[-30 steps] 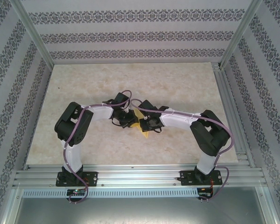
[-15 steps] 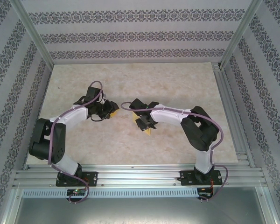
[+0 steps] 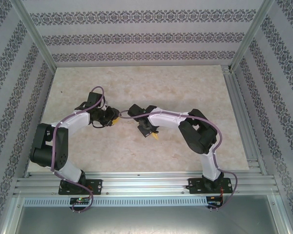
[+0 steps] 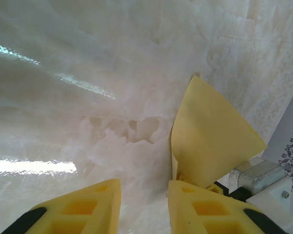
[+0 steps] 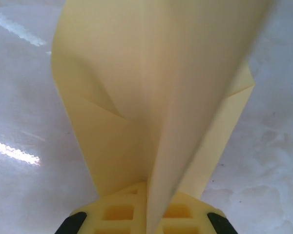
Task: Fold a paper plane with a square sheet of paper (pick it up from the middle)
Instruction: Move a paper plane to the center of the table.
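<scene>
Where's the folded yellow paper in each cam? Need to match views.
Top external: folded paper, a small yellow tip under the right gripper, near centre.
Left wrist: right of centre, just beyond the left gripper.
Right wrist: centre, fanning up from the clamped fingers.
Shared landmark: marbled tabletop.

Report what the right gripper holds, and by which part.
The right gripper is shut on the folded pale-yellow paper sheet, pinching its narrow lower end where the centre crease runs down between the fingers.
</scene>
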Controlling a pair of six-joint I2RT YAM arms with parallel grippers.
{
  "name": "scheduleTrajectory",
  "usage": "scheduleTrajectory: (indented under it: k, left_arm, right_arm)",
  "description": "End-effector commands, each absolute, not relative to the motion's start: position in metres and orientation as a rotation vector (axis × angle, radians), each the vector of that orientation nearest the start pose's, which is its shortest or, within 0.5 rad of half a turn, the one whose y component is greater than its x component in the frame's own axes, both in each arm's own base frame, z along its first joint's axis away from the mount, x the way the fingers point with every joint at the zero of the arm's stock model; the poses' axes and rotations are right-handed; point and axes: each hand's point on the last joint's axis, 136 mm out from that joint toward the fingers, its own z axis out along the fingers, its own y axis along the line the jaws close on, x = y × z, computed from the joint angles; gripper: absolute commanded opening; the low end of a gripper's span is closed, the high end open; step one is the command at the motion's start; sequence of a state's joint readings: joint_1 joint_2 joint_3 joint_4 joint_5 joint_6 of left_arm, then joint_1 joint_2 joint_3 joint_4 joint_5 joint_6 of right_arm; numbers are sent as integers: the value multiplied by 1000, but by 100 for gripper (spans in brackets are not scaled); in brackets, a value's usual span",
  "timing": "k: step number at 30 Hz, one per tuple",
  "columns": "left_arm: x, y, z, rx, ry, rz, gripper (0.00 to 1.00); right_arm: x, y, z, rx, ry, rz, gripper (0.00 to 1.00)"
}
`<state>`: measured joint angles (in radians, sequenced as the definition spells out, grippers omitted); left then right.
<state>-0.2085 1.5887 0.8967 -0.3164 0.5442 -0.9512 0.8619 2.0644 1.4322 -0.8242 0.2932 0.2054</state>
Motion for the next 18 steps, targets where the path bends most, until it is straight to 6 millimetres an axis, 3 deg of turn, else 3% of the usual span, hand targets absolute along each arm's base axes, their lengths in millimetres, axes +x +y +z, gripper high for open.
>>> scheduleTrajectory:
  k: [1,7,12,18]
  left_arm:
    - [339,-162,74,-791,2688,-1078,32]
    - [339,-157,74,-810,2686,-1041,31]
    - [336,-142,70,-887,2664,-985,31]
    - [332,-122,62,-996,2632,-939,31]
  right_arm:
    - [296,275,-5,-1058,2700,-424,0]
    - [286,280,-19,-1195,2666,-541,1]
    - [285,284,-22,-1249,2632,-594,1]
    - [273,288,-38,-1371,2618,-646,0]
